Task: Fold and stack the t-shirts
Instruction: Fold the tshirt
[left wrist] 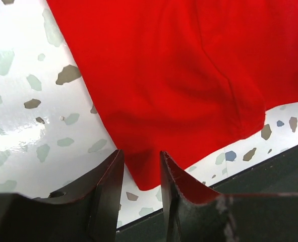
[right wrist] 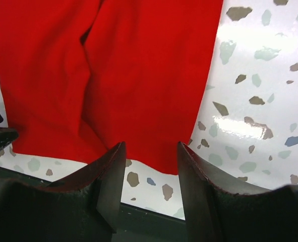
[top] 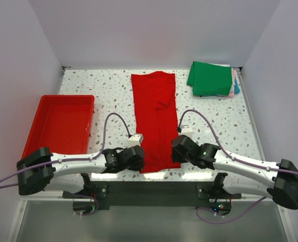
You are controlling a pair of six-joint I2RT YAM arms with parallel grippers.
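A bright red t-shirt (top: 155,118) lies folded into a long strip down the middle of the speckled table. My left gripper (top: 137,158) is open at its near left corner; in the left wrist view the red cloth (left wrist: 179,75) lies just beyond my open gripper (left wrist: 141,169). My right gripper (top: 177,147) is open at its near right corner; in the right wrist view the hem (right wrist: 138,101) lies just past my open gripper (right wrist: 151,159). Neither holds cloth. A folded green t-shirt (top: 210,78) tops a stack at the far right, with pink, white and teal edges (top: 235,83) showing.
A rigid red plastic tray (top: 60,123) stands at the left of the table. The table's near edge (top: 154,176) runs just below the shirt's hem. White walls close in the back and sides.
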